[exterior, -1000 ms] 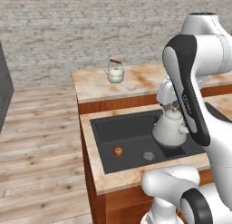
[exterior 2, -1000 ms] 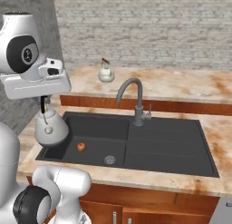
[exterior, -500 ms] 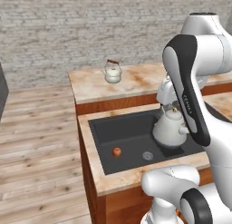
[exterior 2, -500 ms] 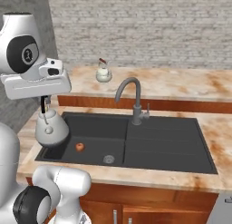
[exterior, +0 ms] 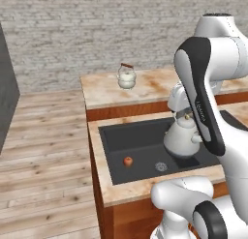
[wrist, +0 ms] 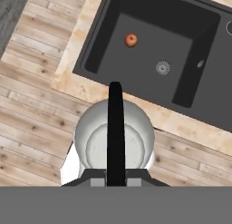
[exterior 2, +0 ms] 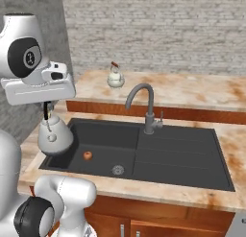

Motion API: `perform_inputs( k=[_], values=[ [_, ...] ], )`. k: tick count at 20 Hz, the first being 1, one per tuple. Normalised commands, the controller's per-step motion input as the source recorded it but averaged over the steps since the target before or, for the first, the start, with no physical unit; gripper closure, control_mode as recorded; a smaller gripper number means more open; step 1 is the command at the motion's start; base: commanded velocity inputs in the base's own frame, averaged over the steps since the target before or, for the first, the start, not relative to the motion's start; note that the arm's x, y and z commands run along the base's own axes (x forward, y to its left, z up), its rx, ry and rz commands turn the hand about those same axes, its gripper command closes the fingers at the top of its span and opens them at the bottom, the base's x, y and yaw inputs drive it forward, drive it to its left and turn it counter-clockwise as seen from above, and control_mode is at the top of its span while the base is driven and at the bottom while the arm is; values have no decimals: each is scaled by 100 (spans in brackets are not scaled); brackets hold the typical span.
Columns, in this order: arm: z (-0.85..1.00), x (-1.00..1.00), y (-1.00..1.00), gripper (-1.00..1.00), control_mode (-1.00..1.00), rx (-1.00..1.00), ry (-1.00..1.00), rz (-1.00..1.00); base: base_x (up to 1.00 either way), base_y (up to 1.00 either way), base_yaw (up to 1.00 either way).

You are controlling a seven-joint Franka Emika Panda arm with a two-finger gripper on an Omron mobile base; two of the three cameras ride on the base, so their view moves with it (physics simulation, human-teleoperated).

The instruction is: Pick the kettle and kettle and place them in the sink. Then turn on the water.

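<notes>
My gripper (exterior 2: pixel 46 112) is shut on the black arched handle of a whitish-silver kettle (exterior 2: pixel 55 136), which hangs upright under the hand. In the left base view this kettle (exterior: pixel 181 136) hangs below my gripper (exterior: pixel 186 116), at the near end of the black sink (exterior: pixel 140 136). From the hand, the kettle (wrist: pixel 90 137) covers the counter's edge strip beside the sink (wrist: pixel 149 19), its handle running into my gripper (wrist: pixel 115 175). The second kettle (exterior: pixel 126 78), with a reddish-brown handle, stands on the far counter (exterior 2: pixel 115 78). No water runs from the grey tap (exterior 2: pixel 144 102).
A small red apple (exterior 2: pixel 87 155) lies in the left basin (exterior 2: pixel 96 145) near the drain (exterior 2: pixel 117 170); it also shows from the hand (wrist: pixel 131 39). The right basin (exterior 2: pixel 178 157) is flat and shallow. Wooden floor (exterior: pixel 43 160) lies beyond the counter's end, a brick wall behind.
The whole picture has shifted slightly, so the camera has moved. The black-handled kettle hangs in my shut gripper just as before, and the other kettle stays on the counter.
</notes>
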Motion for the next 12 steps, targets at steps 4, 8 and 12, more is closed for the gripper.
perform_inputs(
  k=[4, 8, 12],
  values=[
    [0, 0, 0, 100, 100, 0, 0, 0, 51, -17, 11],
    [0, 0, 0, 100, 100, 0, 0, 0, 56, -8, 4],
    [-3, 17, -4, 100, -100, 1, 0, 0, 49, -8, 2]
  ],
)
